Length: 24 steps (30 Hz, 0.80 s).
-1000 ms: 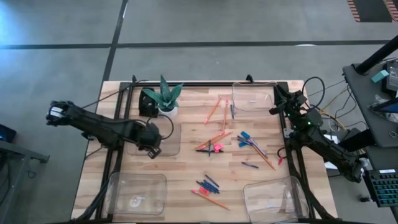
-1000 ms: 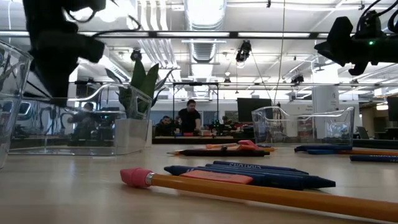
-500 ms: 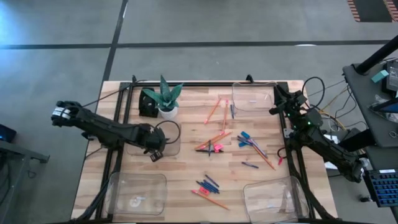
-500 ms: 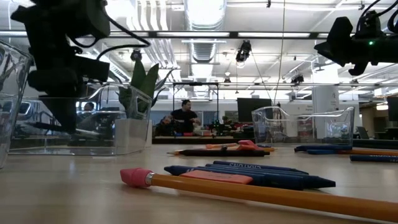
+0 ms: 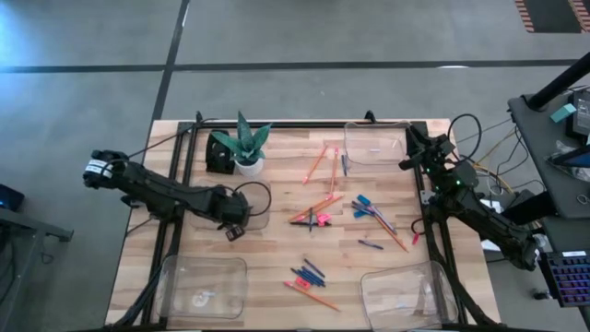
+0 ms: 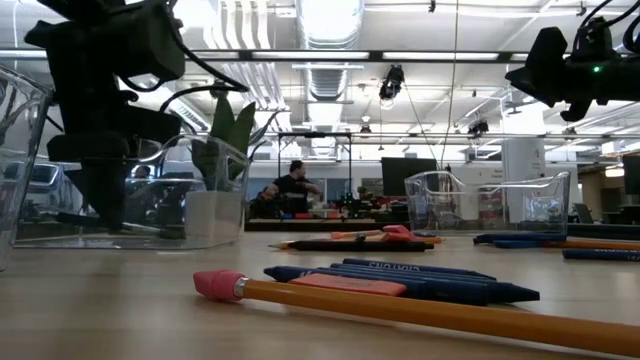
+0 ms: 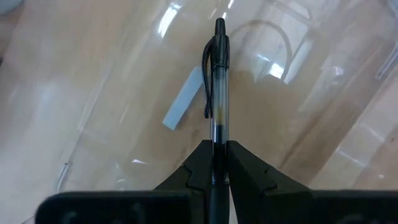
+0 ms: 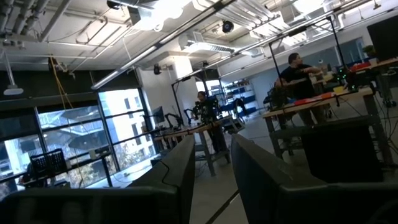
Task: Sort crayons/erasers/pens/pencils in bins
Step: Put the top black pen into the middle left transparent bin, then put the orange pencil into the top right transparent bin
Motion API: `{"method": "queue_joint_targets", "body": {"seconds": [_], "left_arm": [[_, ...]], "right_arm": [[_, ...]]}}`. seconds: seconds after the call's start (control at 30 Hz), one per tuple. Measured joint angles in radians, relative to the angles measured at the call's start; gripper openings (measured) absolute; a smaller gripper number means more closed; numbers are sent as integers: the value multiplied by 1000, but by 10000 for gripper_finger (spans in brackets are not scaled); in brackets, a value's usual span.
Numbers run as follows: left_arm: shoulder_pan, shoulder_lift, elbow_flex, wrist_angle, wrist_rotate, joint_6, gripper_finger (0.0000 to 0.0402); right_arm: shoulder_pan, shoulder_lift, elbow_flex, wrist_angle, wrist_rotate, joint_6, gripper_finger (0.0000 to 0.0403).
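From above, your left tool (image 5: pixel 234 231) sits at the near edge of the clear bin (image 5: pixel 256 198) that lies just in front of the potted plant (image 5: pixel 245 146); the loose pencils (image 5: pixel 321 204) and crayons (image 5: pixel 310 274) lie well to the plant's right on the tabletop (image 5: pixel 277 267). Your right tool (image 5: pixel 408 162) waits far from the plant, by the tabletop's right rail; it is slightly open.

At tabletop level, the left tool (image 6: pixel 105 190) hangs low against that bin (image 6: pixel 190 200) beside the plant (image 6: pixel 228 140).

Through the left wrist, the tool (image 7: pixel 216 163) is pinched tight on a clear black-clipped pen (image 7: pixel 218 81), its tip over the bin floor (image 7: pixel 124 93) near a pale strip, perhaps a label (image 7: pixel 184 98). Bring the pen fully inside the wall, lower it flat, then release.

The right wrist shows only the room.
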Motion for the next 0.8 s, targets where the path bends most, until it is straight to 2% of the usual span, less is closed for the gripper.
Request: {"method": "queue_joint_targets", "body": {"seconds": [0.47,0.7,0.8], "left_arm": [[6,-10,36,-26,5,0,132],[6,-15,254,-274,11,-1,136],[6,-15,373,-303,-10,0,137]], "right_arm": [[0,0,0,0,0,0,95],[0,0,0,0,0,1,95],[0,0,0,0,0,1,95]]}}
